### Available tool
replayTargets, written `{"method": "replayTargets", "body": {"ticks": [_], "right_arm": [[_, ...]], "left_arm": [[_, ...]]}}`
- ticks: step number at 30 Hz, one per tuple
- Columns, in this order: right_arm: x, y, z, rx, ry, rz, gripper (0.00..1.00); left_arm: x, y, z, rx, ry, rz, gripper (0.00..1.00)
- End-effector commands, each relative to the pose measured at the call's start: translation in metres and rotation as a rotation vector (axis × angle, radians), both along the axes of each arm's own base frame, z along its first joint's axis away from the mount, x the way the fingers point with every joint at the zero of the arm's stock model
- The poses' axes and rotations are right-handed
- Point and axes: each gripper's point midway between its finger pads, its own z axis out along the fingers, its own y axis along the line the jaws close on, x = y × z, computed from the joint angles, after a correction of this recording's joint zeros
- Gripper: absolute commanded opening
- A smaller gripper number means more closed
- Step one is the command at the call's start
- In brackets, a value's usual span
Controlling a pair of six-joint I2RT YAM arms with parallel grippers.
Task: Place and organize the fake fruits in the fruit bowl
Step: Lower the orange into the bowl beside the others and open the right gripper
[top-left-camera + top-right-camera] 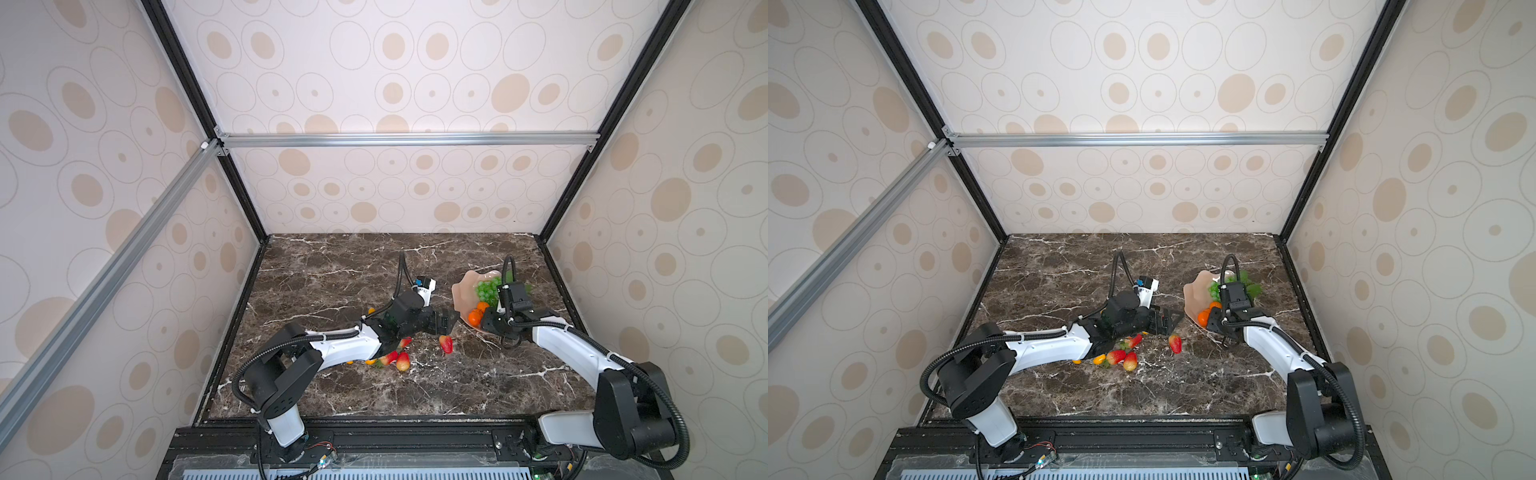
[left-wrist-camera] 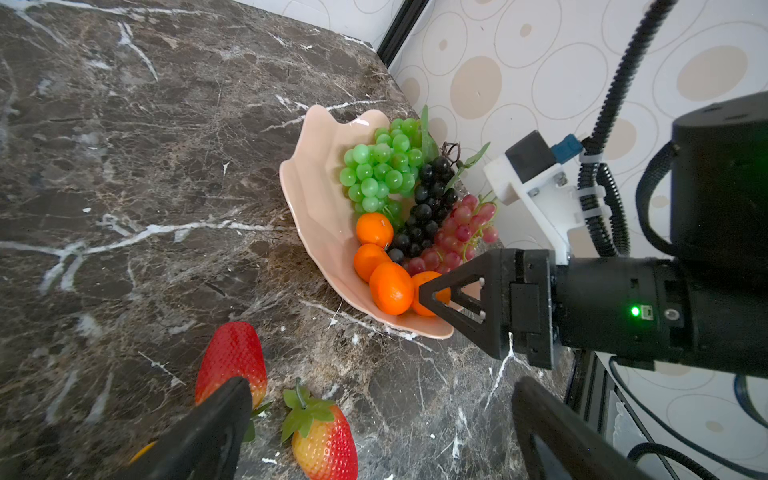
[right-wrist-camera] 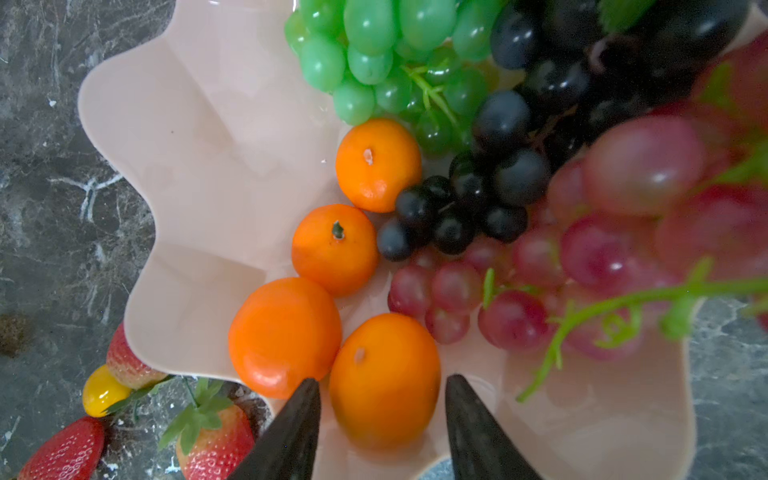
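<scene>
Right wrist view: you see your right end effector (image 3: 382,380) over one end of the fruit bowl (image 3: 199,166). Its two fingers stand one on each side of an orange (image 3: 384,357), a bit wider than it and not squeezing. That orange sits in the bowl next to three other oranges (image 3: 332,249). The green grapes (image 3: 374,50), dark grapes (image 3: 498,166) and red grapes (image 3: 623,208) lie in the bowl too. In both top views the bowl sits on the right side of the bench (image 1: 332,282), close to the right wall. Your left end effector (image 2: 380,382) is spread wide and holds nothing, low over the bench near the bowl. A red strawberry (image 2: 232,357) lies partly behind one finger, a red-and-yellow strawberry (image 2: 328,444) lies between the fingers, and a small yellow fruit (image 3: 102,390) lies on the bench nearby.
</scene>
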Motion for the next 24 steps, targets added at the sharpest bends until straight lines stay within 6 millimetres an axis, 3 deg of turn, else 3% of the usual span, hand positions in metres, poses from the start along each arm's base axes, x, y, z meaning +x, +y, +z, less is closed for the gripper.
{"method": "replayTargets", "body": {"ticks": [1,6,14,18,24], "right_arm": [[0.004,-0.003,0.012,-0.006,-0.025,-0.006,0.54],[0.003,-0.005,0.018,-0.019,-0.035,-0.009,0.56],[-0.006,-0.011,0.054,-0.057,-0.136,0.013,0.57],[-0.008,0.005,0.070,-0.081,-0.171,0.087,0.57],[-0.013,0.056,0.075,-0.118,-0.159,0.292,0.55]], "left_arm": [[-0.001,-0.003,0.024,-0.028,-0.032,0.002,0.98],[0.000,-0.002,0.026,-0.024,-0.040,0.002,0.98],[0.001,0.015,0.039,0.016,-0.103,0.047,0.99],[0.002,0.034,0.044,0.030,-0.117,0.082,0.99],[0.001,0.068,0.043,0.011,-0.101,0.139,0.99]]}}
